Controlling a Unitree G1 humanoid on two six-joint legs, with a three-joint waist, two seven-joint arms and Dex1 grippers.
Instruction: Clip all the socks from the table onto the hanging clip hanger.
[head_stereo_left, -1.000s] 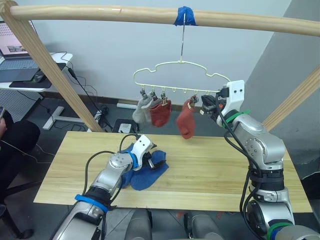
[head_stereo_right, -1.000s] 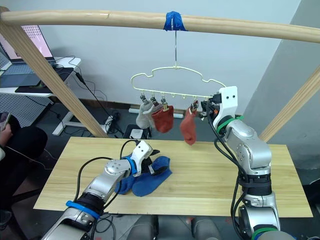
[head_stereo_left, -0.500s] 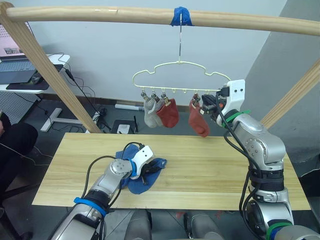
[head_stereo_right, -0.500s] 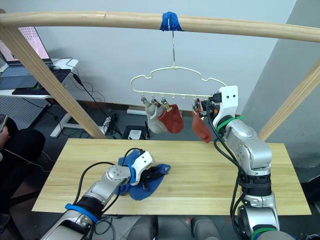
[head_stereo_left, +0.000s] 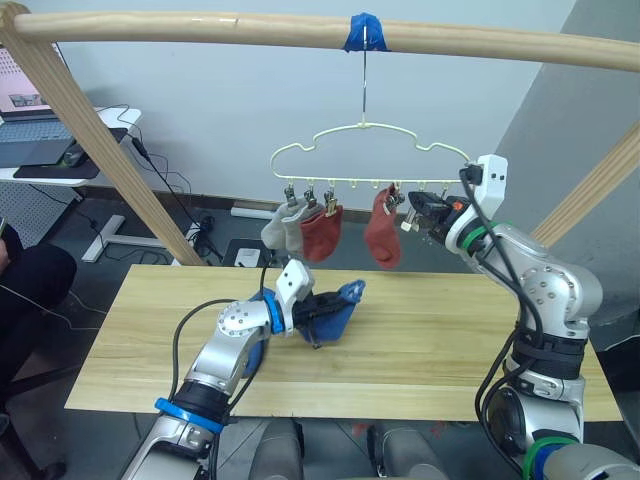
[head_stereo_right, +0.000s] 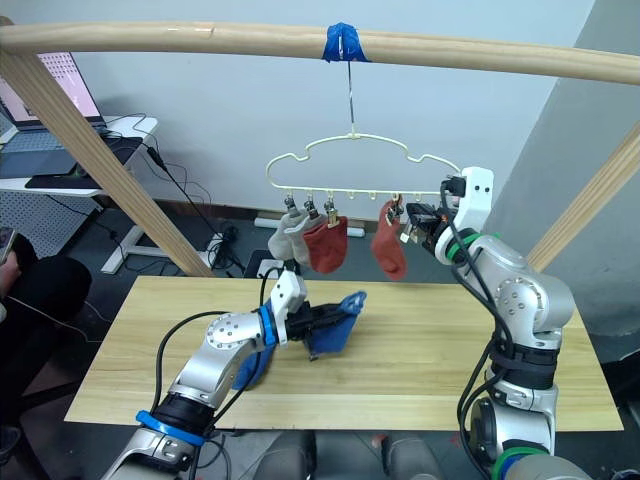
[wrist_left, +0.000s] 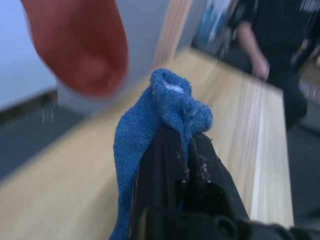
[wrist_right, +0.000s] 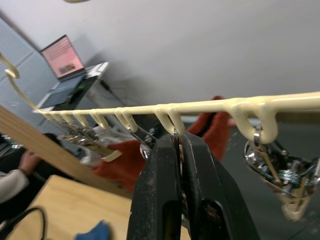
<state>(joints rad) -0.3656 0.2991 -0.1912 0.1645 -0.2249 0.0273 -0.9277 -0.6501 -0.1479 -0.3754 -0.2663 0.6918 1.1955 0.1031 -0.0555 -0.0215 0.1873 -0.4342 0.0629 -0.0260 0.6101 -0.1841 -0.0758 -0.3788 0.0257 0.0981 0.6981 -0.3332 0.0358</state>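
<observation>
Blue sock now lifted, left gripper

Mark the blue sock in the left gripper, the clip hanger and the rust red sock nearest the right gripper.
blue sock (head_stereo_left: 338, 305), left eye view, its bunched middle.
clip hanger (head_stereo_left: 362, 126), left eye view, top of wire outline.
rust red sock (head_stereo_left: 382, 235), left eye view, mid-body.

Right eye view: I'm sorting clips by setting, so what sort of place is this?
Probably a lab or office test space, not a home: a bare wooden frame holds the clip hanger over a plank table, beside a white desk with a laptop and loose floor cables.
</observation>
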